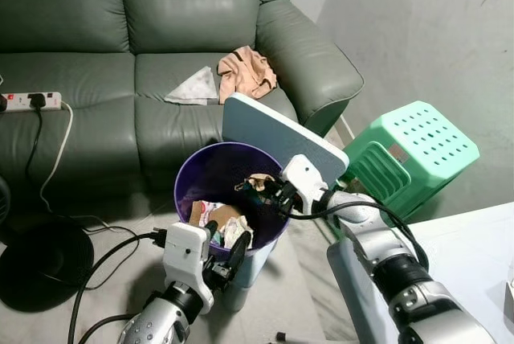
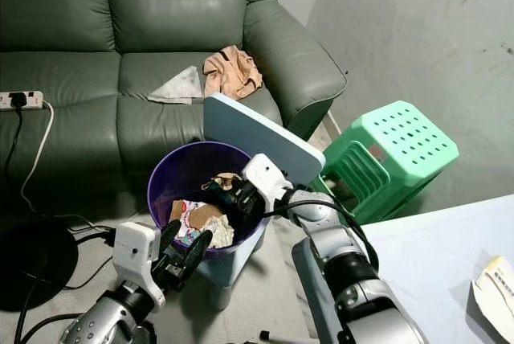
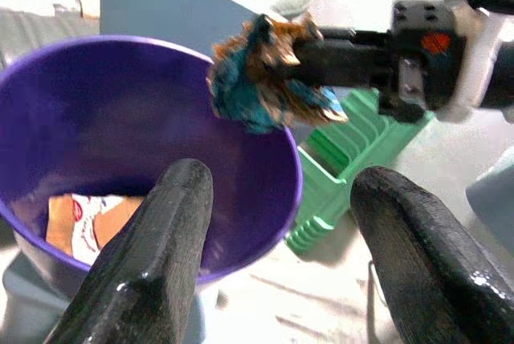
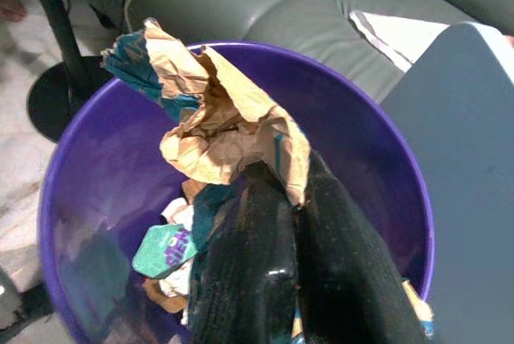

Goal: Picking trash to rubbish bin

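Nearest the head camera, the left end effector [image 1: 222, 255] hangs low at the near rim of the purple rubbish bin [image 1: 210, 167], its two black fingers [image 3: 152, 264] spread apart with nothing between them. The right end effector [image 1: 259, 186] reaches over the bin's right rim with its fingers pinched together on a crumpled brown-and-teal paper wrapper [image 4: 210, 115], held above the trash [image 1: 221, 219] already lying inside. Behind the bin a grey-blue board [image 1: 277, 131] leans against the green sofa [image 1: 120, 55], with a green plastic stool [image 1: 409, 151] standing beside it.
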### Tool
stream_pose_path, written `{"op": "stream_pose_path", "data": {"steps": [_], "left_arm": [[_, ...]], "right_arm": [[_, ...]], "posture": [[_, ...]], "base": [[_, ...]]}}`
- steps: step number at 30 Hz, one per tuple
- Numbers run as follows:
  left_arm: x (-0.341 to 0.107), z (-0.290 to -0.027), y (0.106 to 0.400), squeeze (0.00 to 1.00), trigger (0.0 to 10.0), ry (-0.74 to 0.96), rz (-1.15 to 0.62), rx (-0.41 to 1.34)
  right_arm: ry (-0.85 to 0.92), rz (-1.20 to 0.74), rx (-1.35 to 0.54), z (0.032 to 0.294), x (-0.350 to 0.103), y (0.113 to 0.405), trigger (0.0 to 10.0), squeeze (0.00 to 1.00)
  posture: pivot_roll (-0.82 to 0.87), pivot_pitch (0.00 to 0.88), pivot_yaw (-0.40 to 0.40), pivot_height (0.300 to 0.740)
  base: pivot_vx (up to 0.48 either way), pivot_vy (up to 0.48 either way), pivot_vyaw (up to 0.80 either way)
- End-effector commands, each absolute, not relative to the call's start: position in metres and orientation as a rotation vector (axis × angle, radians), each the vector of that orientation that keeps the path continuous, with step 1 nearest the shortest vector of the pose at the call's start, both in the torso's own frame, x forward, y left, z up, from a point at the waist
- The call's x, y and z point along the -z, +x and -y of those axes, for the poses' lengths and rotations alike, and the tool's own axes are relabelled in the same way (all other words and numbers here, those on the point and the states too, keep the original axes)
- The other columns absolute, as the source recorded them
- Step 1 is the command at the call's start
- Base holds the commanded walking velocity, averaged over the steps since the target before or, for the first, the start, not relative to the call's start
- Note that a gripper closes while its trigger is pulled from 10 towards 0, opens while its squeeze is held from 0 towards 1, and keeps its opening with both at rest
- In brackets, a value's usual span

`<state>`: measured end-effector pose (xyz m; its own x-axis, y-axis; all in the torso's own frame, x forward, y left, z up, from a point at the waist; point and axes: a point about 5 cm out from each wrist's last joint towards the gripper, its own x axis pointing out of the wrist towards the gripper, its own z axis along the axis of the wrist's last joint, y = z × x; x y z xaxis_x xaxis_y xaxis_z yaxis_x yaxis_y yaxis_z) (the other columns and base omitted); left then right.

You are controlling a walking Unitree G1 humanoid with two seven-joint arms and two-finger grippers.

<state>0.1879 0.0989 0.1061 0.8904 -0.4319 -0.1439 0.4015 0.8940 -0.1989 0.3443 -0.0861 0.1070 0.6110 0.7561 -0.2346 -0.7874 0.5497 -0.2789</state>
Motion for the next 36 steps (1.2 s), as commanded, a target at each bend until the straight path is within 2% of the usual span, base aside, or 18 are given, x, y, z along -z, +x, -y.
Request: {"op": "stream_pose_path", "data": {"steps": [1,20,28,32,36], "left_arm": [[-0.109,-0.093,0.184,0.00,10.0,-0.176,-0.187,0.445],[-0.121,-0.084,0.169,0.00,10.0,-0.183,-0.180,0.423],[-0.123,-0.083,0.169,0.00,10.0,-0.185,-0.176,0.426],[-0.123,-0.082,0.169,0.00,10.0,-0.188,-0.175,0.428],[-0.123,-0.082,0.169,0.00,10.0,-0.190,-0.175,0.427]], "right_arm": [[-0.391,-0.110,-0.917,0.086,-0.103,0.344,10.0,0.00],[-0.479,-0.132,-0.945,0.067,-0.100,0.349,10.0,0.00],[-0.450,-0.117,-0.952,0.055,-0.104,0.350,10.0,0.00],[-0.381,-0.105,-0.972,0.048,-0.108,0.350,10.0,0.00],[-0.343,-0.102,-0.965,0.046,-0.111,0.351,10.0,0.11]], "posture": [[0.20,0.226,-0.217,0.740],[0.22,0.244,-0.241,0.740],[0.23,0.242,-0.247,0.740],[0.23,0.240,-0.247,0.740],[0.23,0.241,-0.246,0.740]], "base": [[0.000,0.000,0.00],[0.000,0.000,0.00],[0.000,0.000,0.00],[0.000,0.000,0.00],[0.000,0.000,0.00]]}}
